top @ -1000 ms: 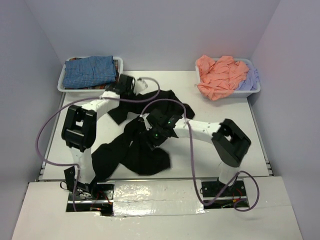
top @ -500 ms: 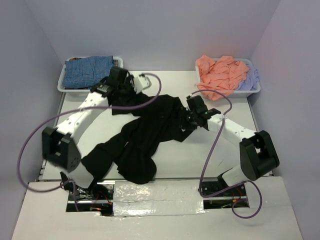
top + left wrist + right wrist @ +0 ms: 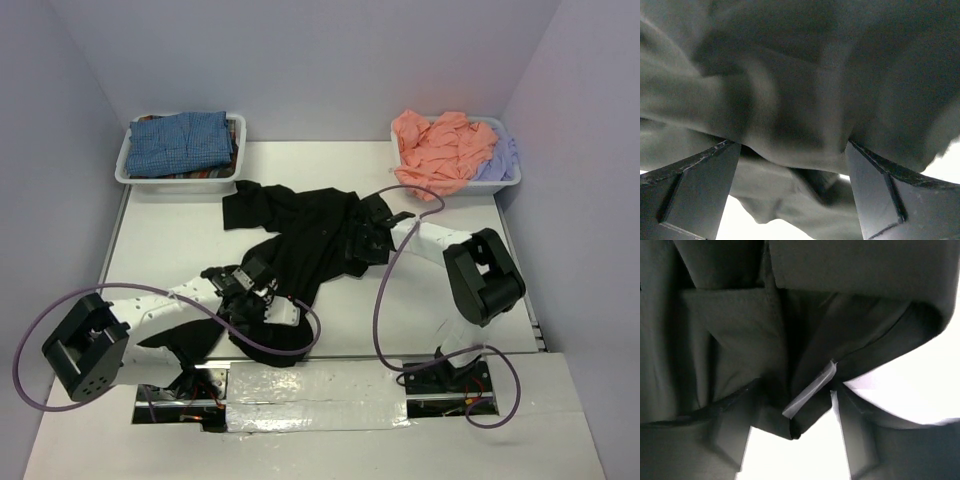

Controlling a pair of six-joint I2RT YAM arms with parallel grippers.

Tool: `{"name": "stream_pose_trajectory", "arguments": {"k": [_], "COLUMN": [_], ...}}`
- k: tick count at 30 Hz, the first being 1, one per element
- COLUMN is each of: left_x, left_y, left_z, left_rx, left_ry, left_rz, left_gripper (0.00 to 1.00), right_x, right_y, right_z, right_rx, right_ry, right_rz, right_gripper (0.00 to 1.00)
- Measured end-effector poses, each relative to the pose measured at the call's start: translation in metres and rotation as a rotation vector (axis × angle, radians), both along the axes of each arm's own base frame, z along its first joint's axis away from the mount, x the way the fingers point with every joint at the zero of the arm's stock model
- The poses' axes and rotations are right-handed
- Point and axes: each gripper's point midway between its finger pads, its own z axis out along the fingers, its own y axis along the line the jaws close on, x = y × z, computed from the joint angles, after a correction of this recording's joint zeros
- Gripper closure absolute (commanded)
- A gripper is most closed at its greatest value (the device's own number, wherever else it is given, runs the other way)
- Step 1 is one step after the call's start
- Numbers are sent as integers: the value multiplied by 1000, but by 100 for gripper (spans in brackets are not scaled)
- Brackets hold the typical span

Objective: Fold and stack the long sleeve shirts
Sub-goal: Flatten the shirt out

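A large black long sleeve shirt (image 3: 300,225) lies crumpled across the table, from near the left bin down to the front edge. My left gripper (image 3: 258,290) sits low over its near part. In the left wrist view it (image 3: 792,150) stands open, with black cloth (image 3: 790,90) bulging loosely between and beyond the fingers. My right gripper (image 3: 362,238) is at the shirt's right edge. In the right wrist view its jaws (image 3: 797,390) stand apart around a folded black corner (image 3: 805,410) with a pale label. More shirts lie in the bins: blue-checked (image 3: 185,140), salmon-pink (image 3: 435,150) and lavender (image 3: 503,158).
A white bin (image 3: 180,180) stands at the back left and another white bin (image 3: 510,183) at the back right. Purple cables loop from both arms over the table's front. Grey walls close in the sides and back.
My left arm swung back from the left bin to the near part of the shirt, its jaws opening and letting go. The right gripper shifted right and slightly back and its jaws stayed about as open.
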Motion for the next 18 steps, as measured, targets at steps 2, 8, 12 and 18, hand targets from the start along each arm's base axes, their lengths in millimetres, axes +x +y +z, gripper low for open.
{"name": "stream_pose_trajectory", "arguments": {"k": [2,8,12,18], "left_x": [6,38,64,188], "left_y": [-2,-18,0,80], "left_z": [-5,-8,-3,120], "left_rx": [-9,-80,-94,-209], "left_ry": [-36,-182,-248,-546], "left_rz": [-10,21,137,562], "left_gripper": [11,100,100,100], "right_x": [5,8,8,22], "right_y": [0,1,-7,-8], "right_z": [-2,-2,22,153], "right_rx": [-10,-17,-45,-11], "right_ry": [-12,-27,-80,-415], "right_rz": [3,15,54,187], "right_gripper": [69,100,100,100]}}
